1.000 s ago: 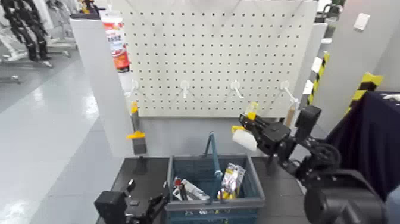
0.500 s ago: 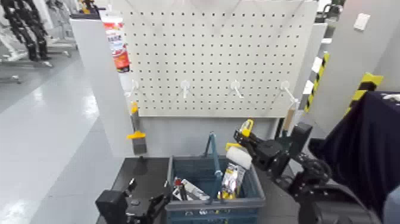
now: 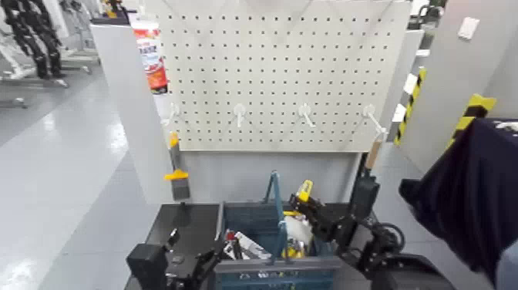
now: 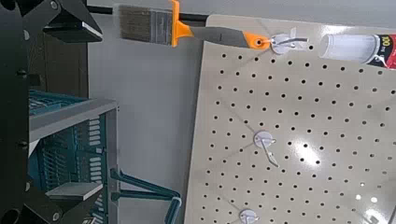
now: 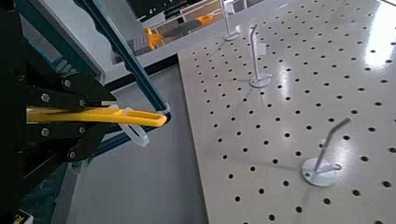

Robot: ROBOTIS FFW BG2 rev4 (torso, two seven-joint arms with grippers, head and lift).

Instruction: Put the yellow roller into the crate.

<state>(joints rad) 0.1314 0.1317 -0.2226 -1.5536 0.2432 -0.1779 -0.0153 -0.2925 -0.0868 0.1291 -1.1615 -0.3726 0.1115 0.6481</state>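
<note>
Right gripper (image 3: pixel 296 202): fingers closed on the roller's (image 3: pixel 306 192) yellow handle; white head hangs below them, over the crate's (image 3: pixel 224 266) right-hand part. Left gripper (image 3: pixel 218 253): parked beside the crate, idle.

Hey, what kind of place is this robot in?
Probably a robotics lab or workshop: a cream perforated pegboard with white hooks, black-and-yellow striped hazard tape, and black humanoid-looking machines behind.

Both arms (image 3: pixel 391 254) are showing black segmented housings; silver screw heads are dotting the black right gripper (image 5: pixel 70 126).
</note>
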